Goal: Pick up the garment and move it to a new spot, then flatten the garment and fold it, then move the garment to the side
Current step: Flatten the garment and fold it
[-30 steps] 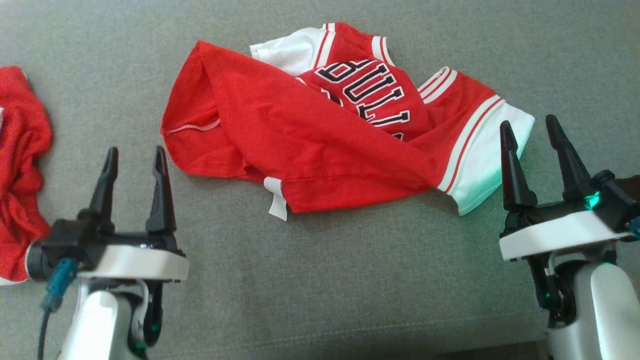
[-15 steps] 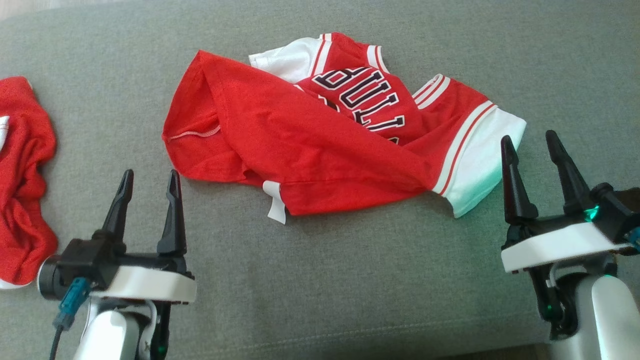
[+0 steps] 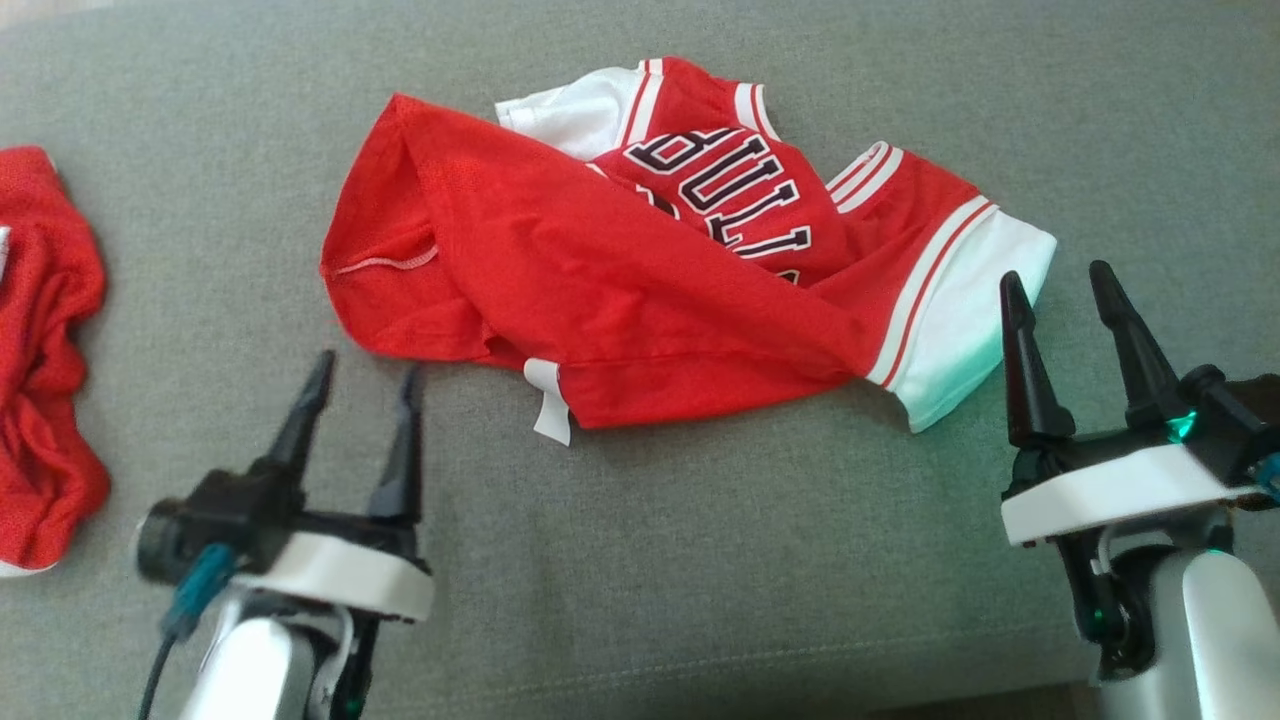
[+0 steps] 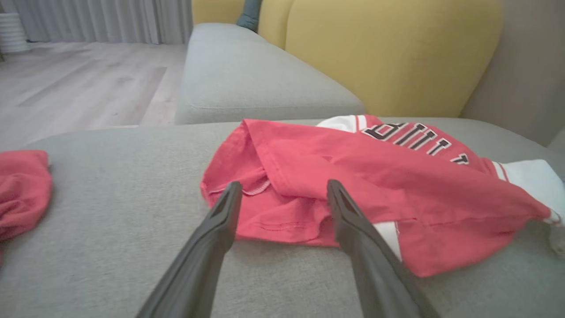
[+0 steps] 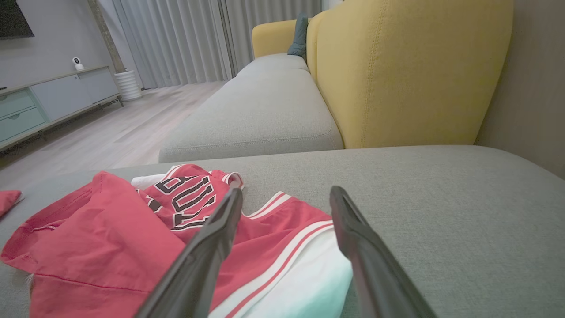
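Because neither set of fingers has anything between them, the pick-up has, by my judgement, not yet begun. The garment (image 3: 640, 270) lies crumpled across the upper middle of the head view on the grey sofa seat (image 3: 700, 560). The left gripper (image 3: 367, 365), at the lower left, has its fingers spread wide and empty. They point up the frame at the garment's near red hem and are close to it but apart. The right gripper (image 3: 1055, 272), at the right edge, is just as wide and empty. Its tips are just beside the white sleeve end, though I cannot tell whether they touch it. Placed one at each end of the cloth, the arms look set to lift it from two points so it hangs spread, not bunched.

The garment is a thin red mesh-like jersey, folded over itself in soft ridges. It has white panels, red-and-white striped trim, dark outlined lettering (image 3: 730, 190) and a small white tag (image 3: 548, 400) at the near edge. The seat is a coarse woven fabric, flat and firm-looking. A second red cloth (image 3: 45, 350) lies bunched at the far left, well apart. A smooth yellow backrest (image 5: 410, 75) rises at the upper right of the right wrist view.
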Controlling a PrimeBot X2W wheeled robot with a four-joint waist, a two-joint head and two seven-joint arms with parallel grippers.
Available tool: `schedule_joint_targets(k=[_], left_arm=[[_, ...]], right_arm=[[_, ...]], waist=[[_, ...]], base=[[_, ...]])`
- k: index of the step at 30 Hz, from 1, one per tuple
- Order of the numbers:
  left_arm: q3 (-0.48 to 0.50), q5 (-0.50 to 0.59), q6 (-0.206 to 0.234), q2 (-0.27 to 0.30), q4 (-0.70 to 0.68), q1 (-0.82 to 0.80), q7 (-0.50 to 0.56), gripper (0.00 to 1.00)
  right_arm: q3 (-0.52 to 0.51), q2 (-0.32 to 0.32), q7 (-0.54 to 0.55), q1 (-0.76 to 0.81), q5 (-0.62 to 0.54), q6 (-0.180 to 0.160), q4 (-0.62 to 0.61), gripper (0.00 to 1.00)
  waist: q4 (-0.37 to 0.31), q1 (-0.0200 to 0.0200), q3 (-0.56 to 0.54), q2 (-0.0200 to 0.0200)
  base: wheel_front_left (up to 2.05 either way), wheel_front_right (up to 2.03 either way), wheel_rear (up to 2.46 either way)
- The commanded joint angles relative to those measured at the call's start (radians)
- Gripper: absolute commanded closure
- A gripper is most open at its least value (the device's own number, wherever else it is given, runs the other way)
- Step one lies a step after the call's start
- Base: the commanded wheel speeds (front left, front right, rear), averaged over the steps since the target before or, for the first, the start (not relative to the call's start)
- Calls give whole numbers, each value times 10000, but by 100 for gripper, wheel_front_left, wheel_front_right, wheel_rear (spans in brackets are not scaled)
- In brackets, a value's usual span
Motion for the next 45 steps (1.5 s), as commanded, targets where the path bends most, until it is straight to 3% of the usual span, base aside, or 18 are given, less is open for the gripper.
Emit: schedule_joint_targets(k=[1,9,18,19,21,28,34,45], left_arm=[[224,74,-126,156,-168,-610,69,0],[-376,-122,-879,211,1339,-1684,1102,0],[-618,-157,-1151,263,2514,-2669,1260,0],[-653,-169,-1188,268,2578,-2730,1226,28],[-749,-170,-1267,288,2670,-2838,1106,100],[-743,-135,-1196,373,2608,-2830,621,100],[-273,-295,-802,727,1876,-2326,466,100],[489,-656,-293,1374,198,-1904,1109,100]], right_arm=[[269,-39,-7,-106,67,-9,-403,0],[382,-39,-140,-284,169,-9,-294,0],[333,-39,-323,-368,255,-9,-177,0],[330,-39,-337,-373,262,-9,-166,0],[329,-39,-360,-386,271,-9,-138,0],[285,-39,-374,-382,285,-9,-84,0],[183,-39,-313,-299,292,-9,-73,0],[186,-39,-160,-381,328,-9,-79,0]], waist=[[-27,0,68,0],[-276,0,481,0],[-499,0,835,0],[-511,0,856,0],[-522,0,871,0],[-461,0,839,0],[-219,0,737,0],[80,0,729,0]], base=[[0,0,0],[0,0,0],[0,0,0],[0,0,0],[0,0,0],[0,0,0],[0,0,0],[0,0,0]])
